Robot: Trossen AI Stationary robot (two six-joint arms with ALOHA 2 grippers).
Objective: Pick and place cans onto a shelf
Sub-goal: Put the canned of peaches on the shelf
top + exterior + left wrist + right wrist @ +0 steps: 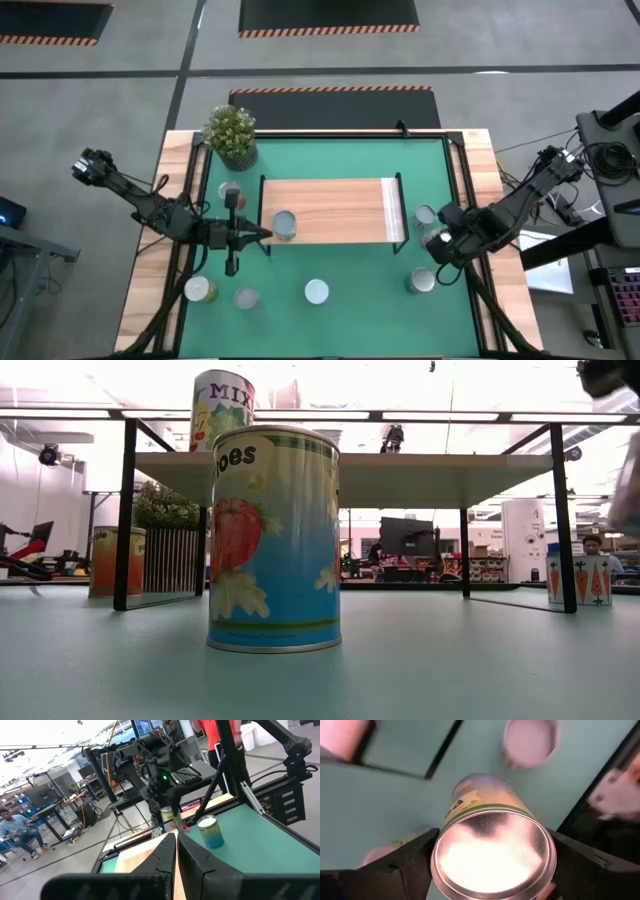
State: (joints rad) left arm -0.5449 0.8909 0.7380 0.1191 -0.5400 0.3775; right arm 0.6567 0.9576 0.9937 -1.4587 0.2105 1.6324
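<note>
Beside the shelf's point(330, 210) paler end, the right gripper point(437, 243) has its fingers spread wide on either side of a can point(492, 847), which fills the gap between them; another can point(425, 215) stands just beside it and a third point(421, 281) nearer the worktop's point(480, 150) front edge. One can point(284, 224) already stands on the shelf's opposite end. Close by, the left gripper point(262, 236) is fully closed and holds nothing. More cans point(316, 291) stand on the green mat point(340, 160) in front of the shelf
</note>
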